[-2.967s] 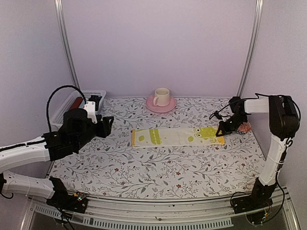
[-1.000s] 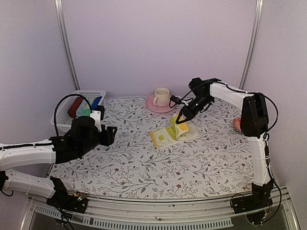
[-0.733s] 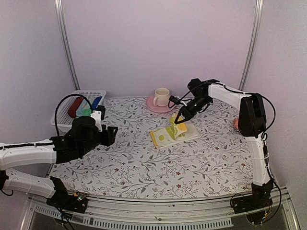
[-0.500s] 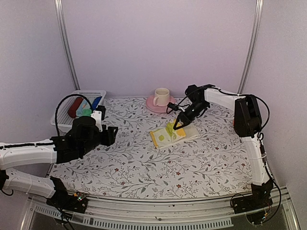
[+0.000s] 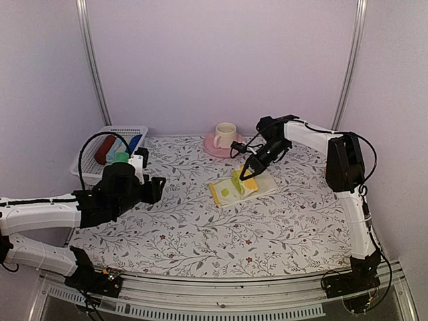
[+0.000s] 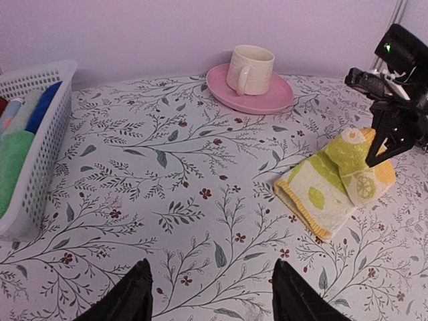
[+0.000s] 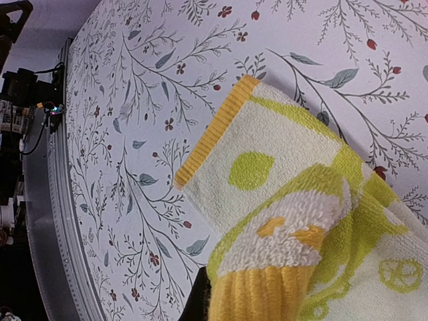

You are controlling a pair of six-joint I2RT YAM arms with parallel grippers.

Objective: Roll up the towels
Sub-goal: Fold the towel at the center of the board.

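Setting: pale lilac walls close in a tabletop (image 5: 200,234) covered with a white cloth printed in leafy sprigs.
Towel in work: the yellow towel (image 5: 231,189) with green marks lies near the middle of the tabletop, a little right of centre. Its near-left end lies flat and shows an orange-yellow border. Its far-right end is raised and doubled back over the flat part.
Right arm: it reaches in from the right, and the right claw (image 5: 246,172) is pinched together on the raised, orange-edged end of the yellow towel, holding it just above the layer beneath.
Left arm: it hangs high over the left of the tabletop, well apart from the yellow towel. The left claw (image 6: 212,281) has its fingers spread wide with nothing between them.
Basket: a white mesh basket (image 5: 130,131) sits at the far left corner. In it lie the green towel (image 5: 120,157), a red roll (image 5: 103,148) and a blue roll (image 5: 134,142).
Crockery: a cream cup (image 5: 225,134) stands on a pink saucer (image 5: 210,144) at the back, near the right arm.
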